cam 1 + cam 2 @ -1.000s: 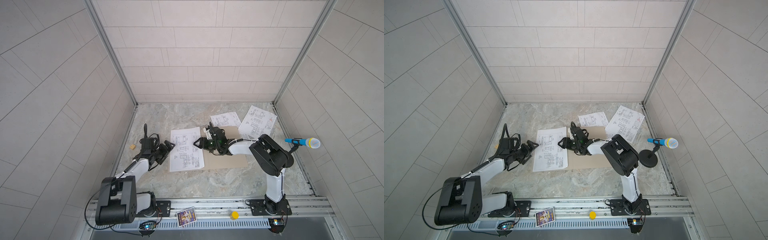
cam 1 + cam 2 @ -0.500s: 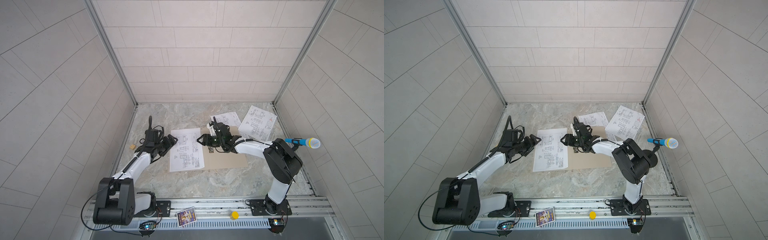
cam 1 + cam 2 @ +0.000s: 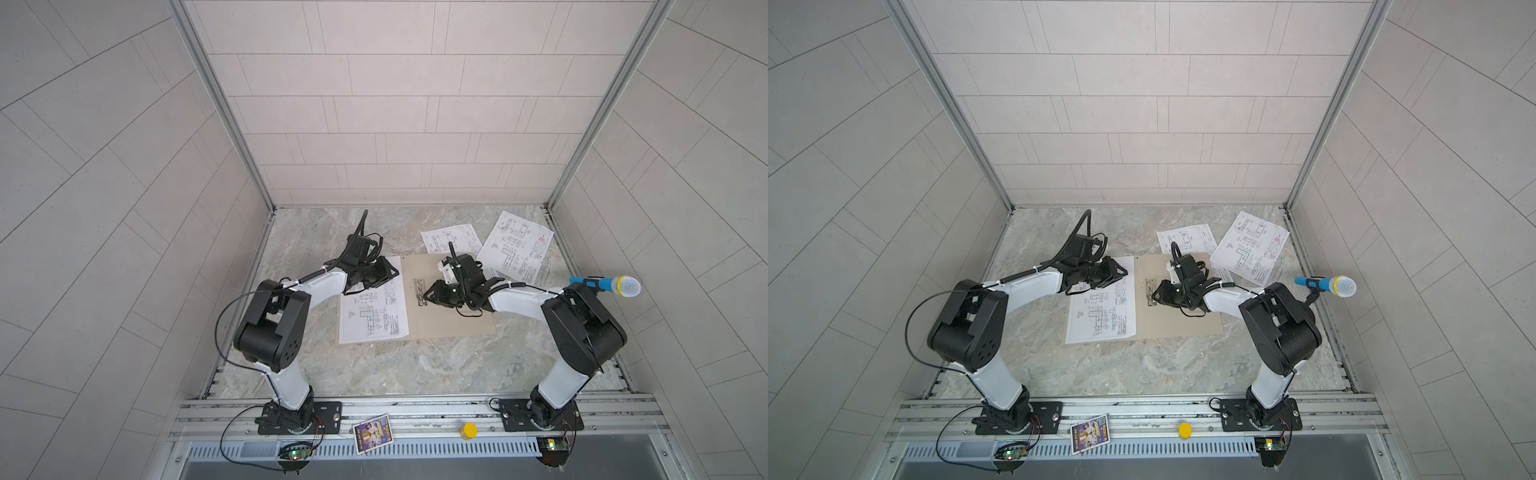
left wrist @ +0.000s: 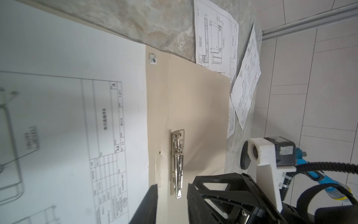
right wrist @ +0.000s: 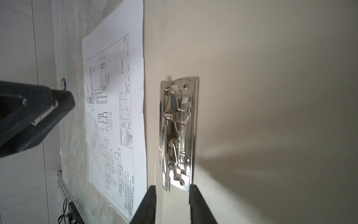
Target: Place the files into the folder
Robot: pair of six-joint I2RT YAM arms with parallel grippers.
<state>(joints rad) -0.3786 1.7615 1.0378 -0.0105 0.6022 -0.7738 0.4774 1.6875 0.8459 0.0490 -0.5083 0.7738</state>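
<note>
Tan folder (image 3: 453, 320) lies open & flat, silver clip (image 5: 178, 131) on its spine. Vs a sec ago, the left gripper (image 3: 384, 276) has swung in from off the folder's left. It now sits over the far corner of the sheet (image 3: 372, 307) lying along the folder's left edge. The right gripper (image 5: 173, 195) has settled at one end of the clip. Both sets of jaws have narrowed. The right pair flanks the clip end w/ a gap; can't tell if either gripper pinches anything. The 2nd sheet (image 3: 451, 241) & red-marked sheet (image 3: 515, 249) sit past the folder's far right corner, unmoved. Prob. the clip gets worked next, then the sheet slides in. Nothing filed yet.
</note>
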